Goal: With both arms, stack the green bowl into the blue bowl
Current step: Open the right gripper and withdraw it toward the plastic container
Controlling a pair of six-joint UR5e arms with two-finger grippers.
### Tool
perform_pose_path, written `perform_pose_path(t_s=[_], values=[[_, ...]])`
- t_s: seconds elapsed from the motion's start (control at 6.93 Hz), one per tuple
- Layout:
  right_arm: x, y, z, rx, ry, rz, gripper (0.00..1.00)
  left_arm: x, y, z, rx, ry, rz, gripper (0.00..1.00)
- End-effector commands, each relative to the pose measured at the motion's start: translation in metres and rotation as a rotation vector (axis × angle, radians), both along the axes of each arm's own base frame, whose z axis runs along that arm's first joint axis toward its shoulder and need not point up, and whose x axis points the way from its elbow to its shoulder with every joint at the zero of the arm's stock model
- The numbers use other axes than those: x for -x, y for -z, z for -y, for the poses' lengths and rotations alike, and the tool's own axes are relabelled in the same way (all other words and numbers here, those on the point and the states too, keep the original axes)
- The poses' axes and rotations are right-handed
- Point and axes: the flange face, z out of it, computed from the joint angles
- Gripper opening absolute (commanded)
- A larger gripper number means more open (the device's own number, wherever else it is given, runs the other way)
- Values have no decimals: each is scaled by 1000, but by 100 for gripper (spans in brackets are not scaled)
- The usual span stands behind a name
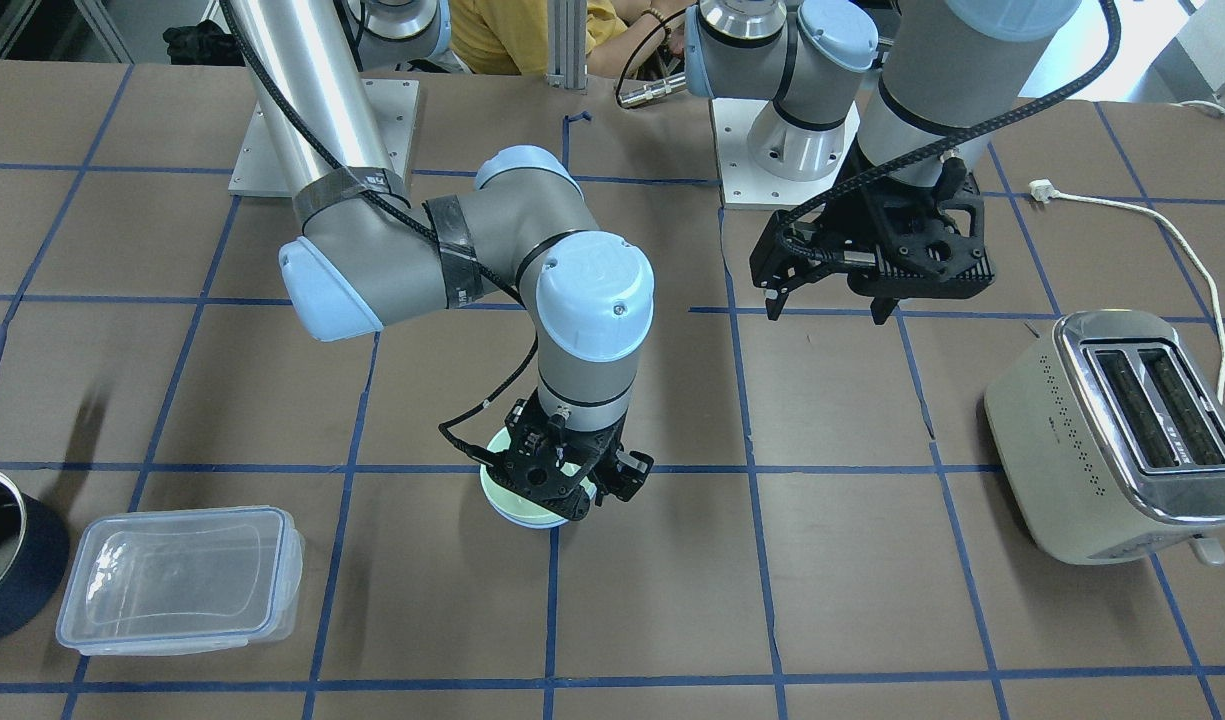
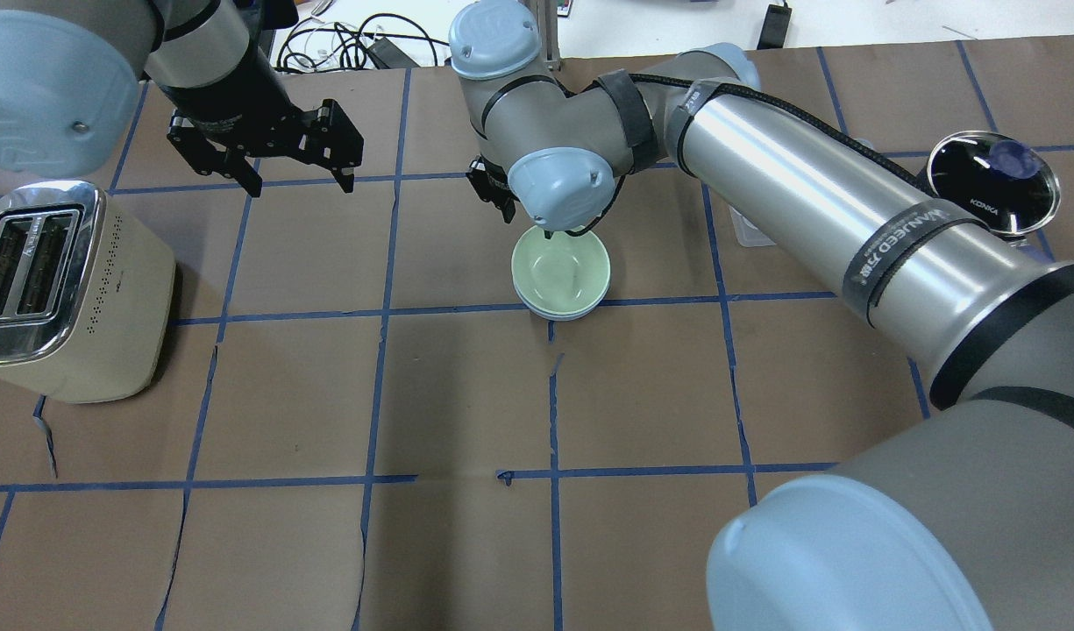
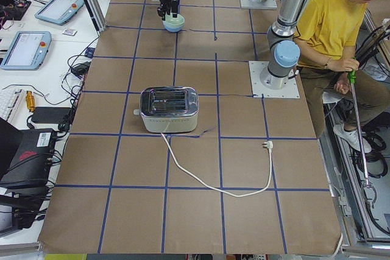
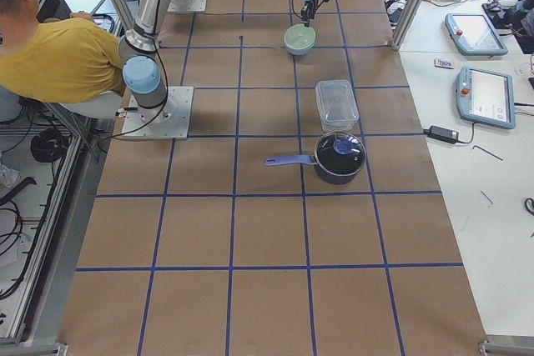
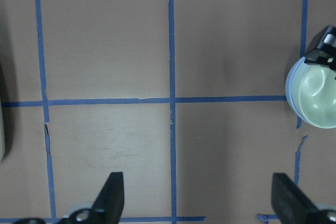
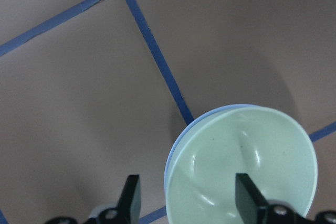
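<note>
The green bowl sits nested inside the blue bowl near the table's middle; only the blue bowl's rim shows under it. Both also show in the right wrist view, the green bowl over the blue rim. My right gripper is open just above them. Its jaws straddle the rim, one finger over the green bowl's inside and one outside. From the front it covers much of the green bowl. My left gripper is open and empty, held above the bare table well away from the bowls.
A cream toaster stands on my left side, its cord trailing behind it. A clear plastic container and a dark navy pot stand on my right side. A person sits behind the arm bases.
</note>
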Motion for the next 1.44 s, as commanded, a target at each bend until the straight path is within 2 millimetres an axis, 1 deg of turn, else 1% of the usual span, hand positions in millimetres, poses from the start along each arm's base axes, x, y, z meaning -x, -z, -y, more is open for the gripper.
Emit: perform_pose_path(t_s=[0.0, 0.14, 0.29, 0.43, 0.58, 0.72, 0.87, 1.01, 1.15, 1.3], values=[[42, -39, 1, -25, -78, -10, 100, 0, 0, 0, 0, 0, 0, 100], [67, -71, -4, -34, -140, -17, 100, 0, 0, 0, 2, 0, 0, 100], [85, -88, -3, -19, -237, -35, 100, 0, 1, 1, -3, -16, 1, 100], [109, -100, 4, -12, -255, -32, 100, 0, 0, 1, -1, -20, 1, 100], [137, -114, 5, -6, -301, -33, 100, 0, 0, 1, 1, -20, 1, 100], [170, -122, -6, -46, -379, -43, 100, 0, 1, 1, -1, -22, 1, 100], [211, -129, -25, -57, -433, -48, 100, 0, 1, 0, -1, -22, 1, 100], [246, -129, -48, -63, -430, -53, 100, 0, 1, 1, 1, -22, 1, 100], [278, -140, -71, -55, -395, -61, 100, 0, 2, 1, -2, -22, 0, 100], [280, -151, -88, -36, -385, -54, 100, 0, 1, 1, -1, -22, 0, 100]])
